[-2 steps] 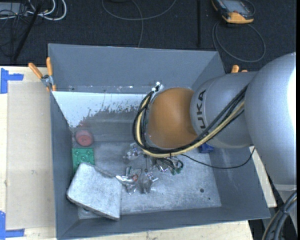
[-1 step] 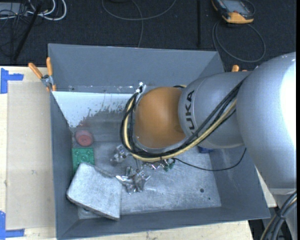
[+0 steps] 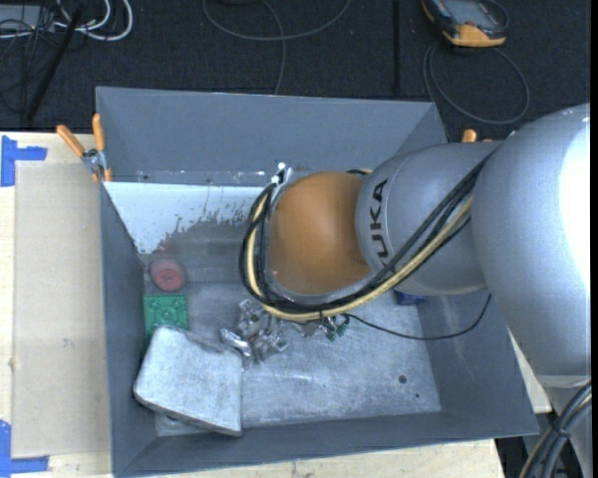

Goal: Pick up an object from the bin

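My gripper (image 3: 251,333) shows as a cluster of metal parts under the orange dome, low over the bin floor near the middle. Just to its left lies a flat grey slab (image 3: 191,381) in the front left corner, its near corner almost touching the gripper. A green block (image 3: 166,312) sits behind the slab by the left wall, and a round red disc (image 3: 166,274) lies just beyond it. I see nothing held in the gripper.
The arm and its dome cover the middle and right of the bin. A small blue thing (image 3: 409,297) peeks out under the arm at the right. A tiny green bit (image 3: 334,330) lies beneath the dome's edge.
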